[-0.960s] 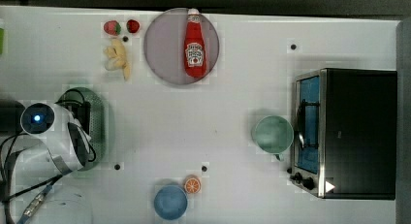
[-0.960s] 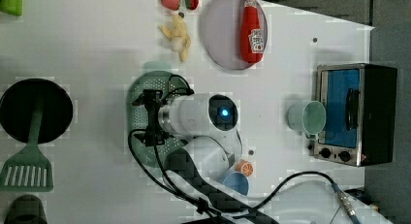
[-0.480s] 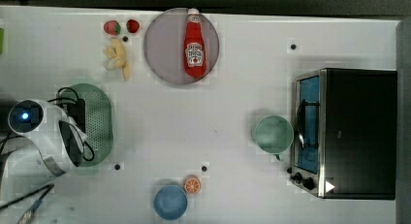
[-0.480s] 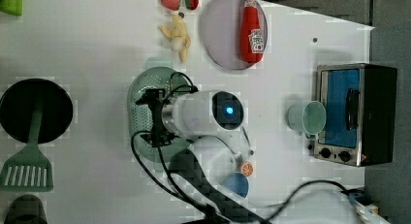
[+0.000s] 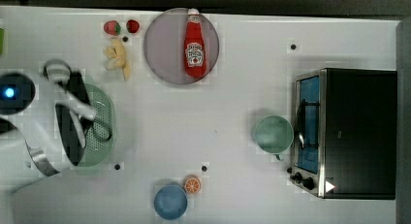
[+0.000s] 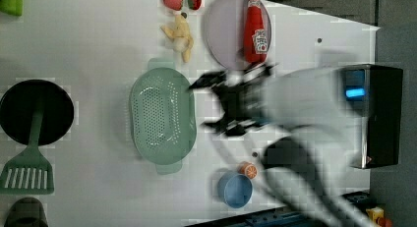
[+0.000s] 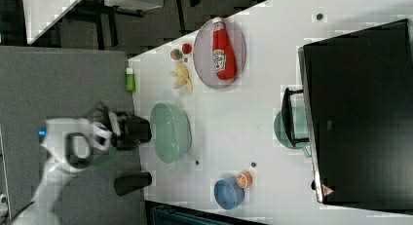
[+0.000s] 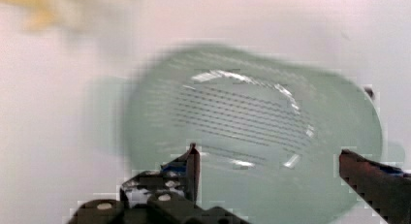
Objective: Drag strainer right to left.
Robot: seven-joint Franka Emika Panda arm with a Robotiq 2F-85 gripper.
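Strainer: the strainer (image 6: 162,116) sits on the white table (image 5: 218,117) near the top view's left edge, open side up, perforated floor showing.
Long axis: the oval runs up and down in the left view, with a small tab handle at each end of the oval (top and bottom in the left view); in the right view (image 7: 170,132) its length also runs up and down.
Neighbours: banana (image 6: 179,33) beyond its upper end in the left view, blue bowl (image 6: 235,189) and orange slice (image 6: 247,170) off its lower right.
Gripper: the gripper (image 8: 269,158) hangs above the strainer, jaws spread wide with nothing between them, touching nothing (blurred in the left view).
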